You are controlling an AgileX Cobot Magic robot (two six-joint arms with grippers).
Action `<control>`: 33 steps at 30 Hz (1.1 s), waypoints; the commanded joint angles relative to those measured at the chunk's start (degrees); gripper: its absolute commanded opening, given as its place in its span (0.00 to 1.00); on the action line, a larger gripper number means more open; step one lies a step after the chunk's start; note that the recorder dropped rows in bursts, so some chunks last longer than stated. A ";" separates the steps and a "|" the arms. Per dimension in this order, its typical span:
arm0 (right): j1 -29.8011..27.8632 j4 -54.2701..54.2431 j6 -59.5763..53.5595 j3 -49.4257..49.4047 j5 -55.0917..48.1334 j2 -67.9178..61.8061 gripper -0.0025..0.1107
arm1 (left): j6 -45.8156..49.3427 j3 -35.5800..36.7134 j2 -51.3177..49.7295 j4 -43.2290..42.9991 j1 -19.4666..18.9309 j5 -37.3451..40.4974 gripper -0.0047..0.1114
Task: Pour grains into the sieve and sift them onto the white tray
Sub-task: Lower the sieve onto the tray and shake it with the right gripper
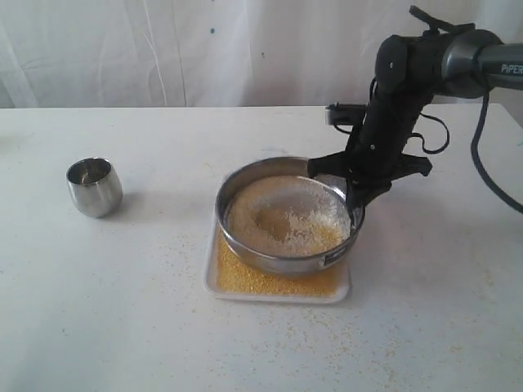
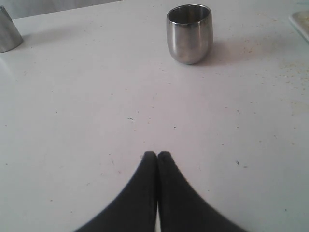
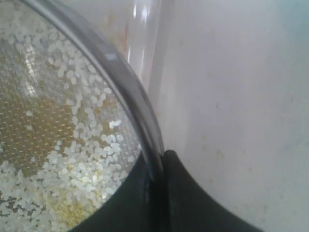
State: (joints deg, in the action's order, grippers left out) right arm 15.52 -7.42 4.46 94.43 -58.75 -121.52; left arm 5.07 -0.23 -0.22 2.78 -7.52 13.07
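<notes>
The round steel sieve (image 1: 282, 260) is held over the white tray (image 1: 278, 294), tilted a little. Whitish coarse grains (image 1: 286, 219) lie heaped on its mesh, and fine yellow grains (image 1: 245, 278) cover the tray beneath. My right gripper (image 1: 353, 194) is shut on the sieve's rim at its right side; in the right wrist view the rim (image 3: 130, 87) runs between the two fingers (image 3: 193, 203), with white grains (image 3: 82, 159) on the mesh. My left gripper (image 2: 157, 154) is shut with nothing in it, low over the table, out of the exterior view.
A small rounded steel cup (image 1: 95, 186) stands upright on the table at the left, also in the left wrist view as the cup (image 2: 189, 33). A second steel object (image 2: 7, 31) shows at that view's edge. Yellow grains are scattered on the table (image 1: 147, 327) around the tray.
</notes>
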 commanded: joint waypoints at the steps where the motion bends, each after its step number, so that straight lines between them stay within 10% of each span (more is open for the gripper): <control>1: 0.12 -3.17 0.12 -0.57 -8.91 1.40 0.02 | -0.13 0.23 0.22 0.58 0.19 0.17 0.04; 5: -0.07 -1.80 -0.10 0.37 8.97 1.40 0.02 | -0.13 0.23 0.22 0.58 0.19 0.17 0.04; 20: 0.65 -7.10 -1.91 0.00 -7.86 2.36 0.02 | -0.13 0.23 0.22 0.58 0.19 0.17 0.04; 33: 0.77 -7.51 -2.02 0.97 9.49 2.58 0.02 | -0.13 0.23 0.22 0.58 0.19 0.17 0.04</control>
State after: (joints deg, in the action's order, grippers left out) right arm 16.34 -13.96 1.57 94.78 -59.65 -119.78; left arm 5.07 -0.23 -0.22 2.78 -7.52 13.07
